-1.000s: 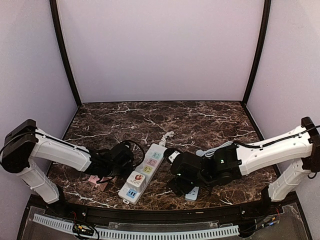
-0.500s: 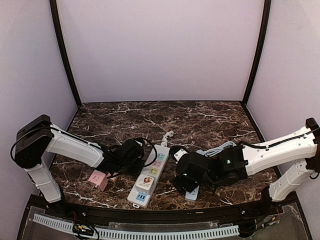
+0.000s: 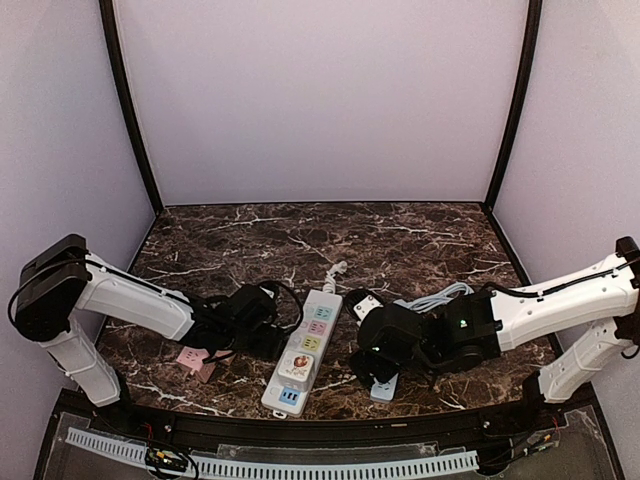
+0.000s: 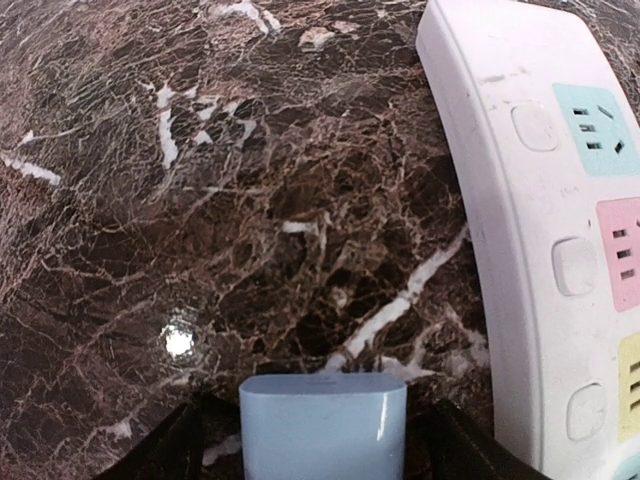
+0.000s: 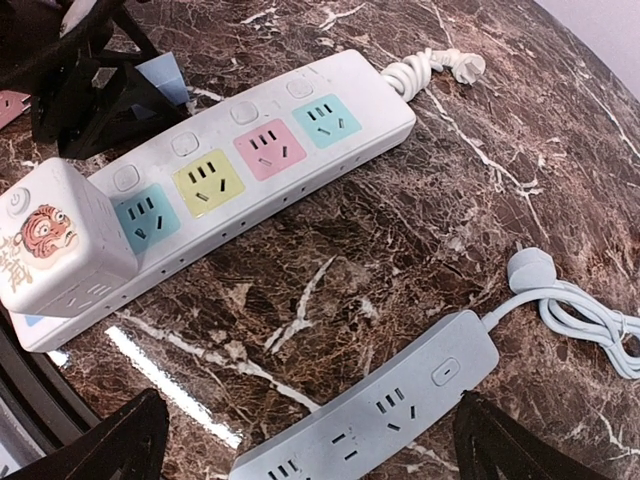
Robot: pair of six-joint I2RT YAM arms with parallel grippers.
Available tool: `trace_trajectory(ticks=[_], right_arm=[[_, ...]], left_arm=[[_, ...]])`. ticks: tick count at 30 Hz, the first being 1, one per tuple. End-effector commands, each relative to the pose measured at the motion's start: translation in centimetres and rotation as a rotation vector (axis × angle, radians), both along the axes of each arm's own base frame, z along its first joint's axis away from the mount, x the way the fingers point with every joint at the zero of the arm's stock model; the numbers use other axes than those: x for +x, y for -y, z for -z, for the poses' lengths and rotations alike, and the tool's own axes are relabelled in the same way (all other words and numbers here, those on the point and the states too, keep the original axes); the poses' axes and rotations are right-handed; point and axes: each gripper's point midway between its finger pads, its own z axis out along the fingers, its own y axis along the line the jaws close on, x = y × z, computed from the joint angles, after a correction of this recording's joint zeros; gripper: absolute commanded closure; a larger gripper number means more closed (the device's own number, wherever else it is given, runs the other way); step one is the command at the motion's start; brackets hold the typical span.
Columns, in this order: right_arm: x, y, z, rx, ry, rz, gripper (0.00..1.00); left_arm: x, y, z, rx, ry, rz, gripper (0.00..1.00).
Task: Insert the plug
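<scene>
At the near edge of the dark marble table (image 3: pixel 420 240), a grey-blue power strip (image 5: pixel 380 415) lies under the right gripper (image 3: pixel 368 368). Its pale cable (image 5: pixel 585 315) loops away to the right. The right gripper's 2 fingers (image 5: pixel 110 445) stand wide apart with nothing held between them.

Just left of it lies the white power strip (image 5: pixel 250 165), running near to far at a slight tilt. A white cube (image 5: pixel 55 240) with a cartoon face sits on its near end. Beyond the cube come 4 coloured sockets in a row: blue (image 5: pixel 145 215), yellow (image 5: pixel 207 183), pink (image 5: pixel 268 148) and teal (image 5: pixel 327 120). All 4 are free. Further left, well apart from the strip, a pink block (image 3: pixel 195 360) rests on the marble.

The left gripper (image 4: pixel 322 455) is low over the table beside the white strip's left long side, clenched on the plug (image 4: pixel 322 420), a light blue block with rounded corners. The plug is off the strip, with bare marble between the 2, and it points across the table, not at any socket. Whether it touches the surface cannot be told.

At the far end of the white strip its cord (image 5: pixel 435 68) is bunched in a short knot. Beyond that the marble runs to the plain lilac walls (image 3: pixel 320 100).
</scene>
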Motion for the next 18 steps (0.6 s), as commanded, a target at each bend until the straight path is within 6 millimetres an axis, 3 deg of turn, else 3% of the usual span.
trace_trajectory(ticks=[1,6,11,18], right_arm=[[0.3,0.0,-0.3,0.027,0.013,0.022,0.01],[0.4,0.0,-0.3,0.028,0.010,0.025,0.01],[0.4,-0.1,-0.3,0.026,0.007,0.025,0.01],[0.5,-0.2,-0.4,0.025,0.007,0.026,0.01]], left_arm=[[-2.4,-1.5,2.0,0.041,-0.094,0.007,0.26],[-2.8,-1.3,2.5,0.040,-0.098,0.020,0.32],[-3.1,-1.3,2.0,0.032,-0.081,0.026,0.33],[-3.6,-0.9,1.5,0.024,-0.074,0.047,0.43]])
